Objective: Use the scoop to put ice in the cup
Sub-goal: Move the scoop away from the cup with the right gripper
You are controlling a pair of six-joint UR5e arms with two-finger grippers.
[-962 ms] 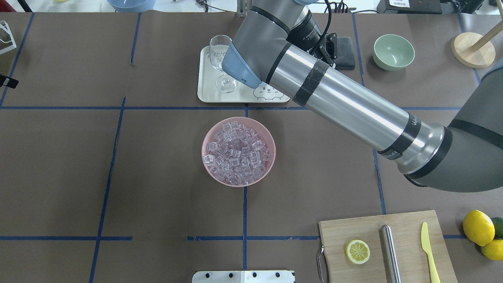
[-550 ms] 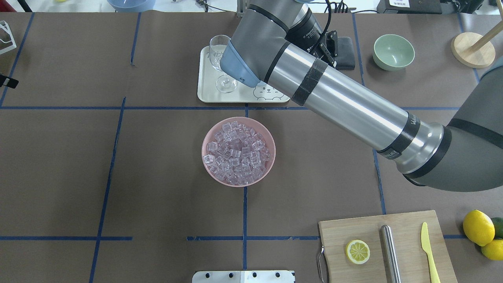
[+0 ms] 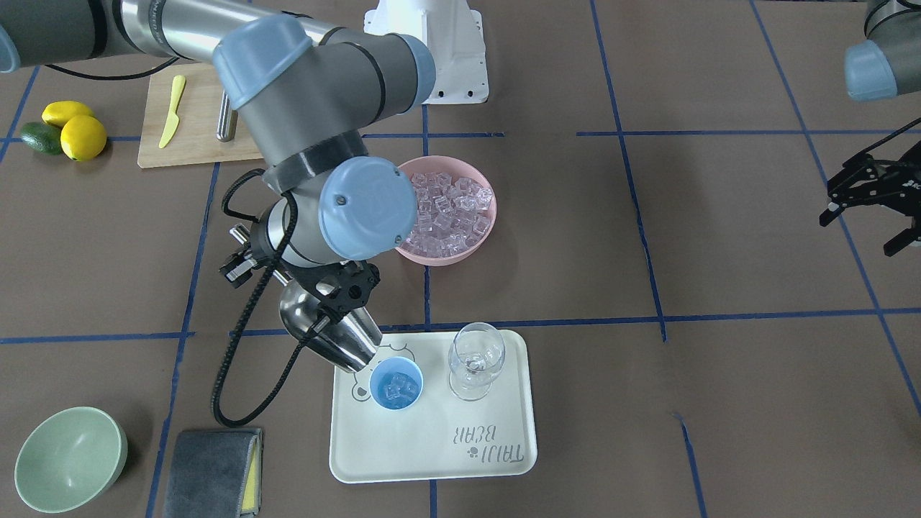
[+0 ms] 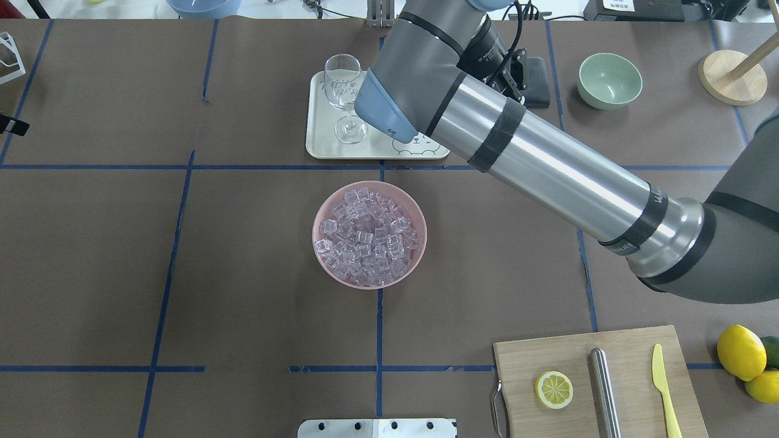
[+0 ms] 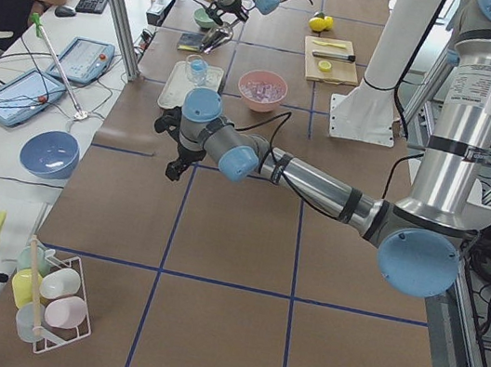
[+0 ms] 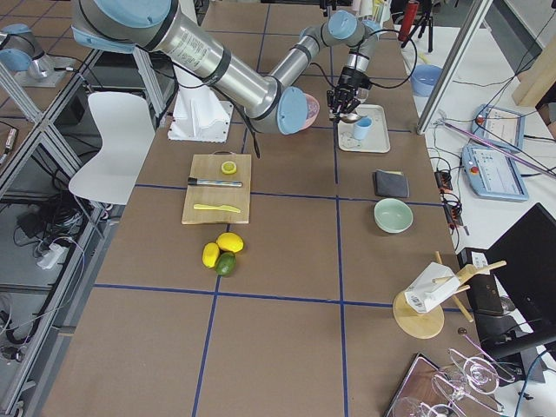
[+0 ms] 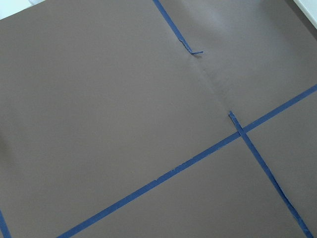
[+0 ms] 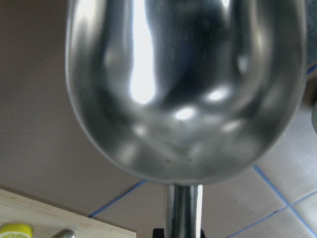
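The steel scoop (image 3: 331, 334) hangs tilted, mouth down, just beside the rim of the light-blue cup (image 3: 396, 383) on the white tray (image 3: 432, 439). My right gripper (image 3: 338, 286) is shut on its rod handle. The right wrist view shows the scoop's trough (image 8: 183, 89) with nothing in it. A few ice cubes (image 3: 397, 389) lie in the cup. More ice (image 4: 365, 237) fills the pink bowl (image 4: 322, 264) at mid-table. In the overhead view my right arm hides the cup. My left gripper (image 3: 867, 208) is open and holds nothing, far off to the side.
A clear wine glass (image 3: 475, 360) stands on the tray next to the cup. A green bowl (image 4: 609, 79) and a grey cloth (image 3: 212, 471) lie beyond the tray. A cutting board (image 4: 627, 353) carries a lemon half, a steel cylinder and a yellow knife, with lemons (image 4: 740, 353) beside it.
My right arm's wrist end has shifted a little to the right over the tray in the overhead view. The bowl and the glass have not moved.
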